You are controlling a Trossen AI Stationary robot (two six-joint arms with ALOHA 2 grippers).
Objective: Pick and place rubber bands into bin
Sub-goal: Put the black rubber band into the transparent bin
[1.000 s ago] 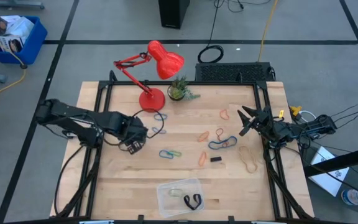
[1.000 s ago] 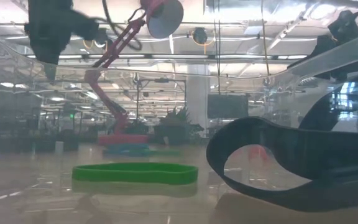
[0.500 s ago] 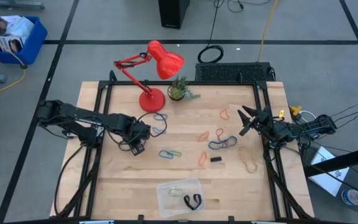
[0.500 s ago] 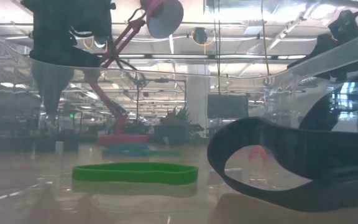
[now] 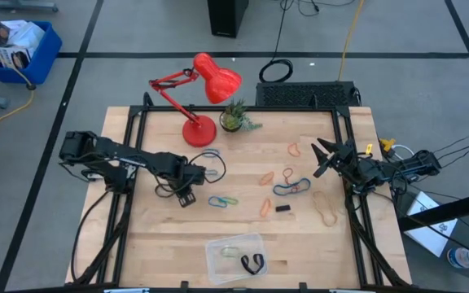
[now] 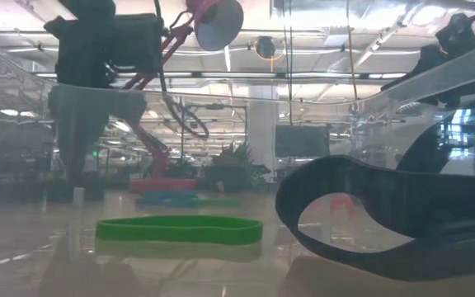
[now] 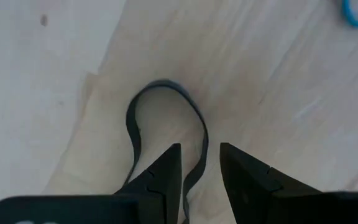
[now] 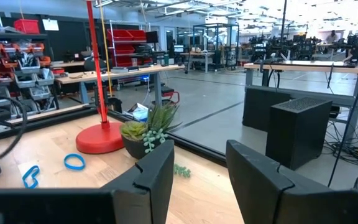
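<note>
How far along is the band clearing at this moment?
Done: two bands lie in the clear bin. In hand: nothing yet; the left gripper is coming down over a black band. Left: about eleven loose bands remain on the table; the right gripper waits open.

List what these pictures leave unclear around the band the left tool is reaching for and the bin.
- Black band, left wrist view: its lower end runs below the left tool's fingers, partly hidden.
- Bin, high view: the pale band inside is too faint to tell its colour.
- Low view: the bin's clear wall blurs everything behind it.
</note>
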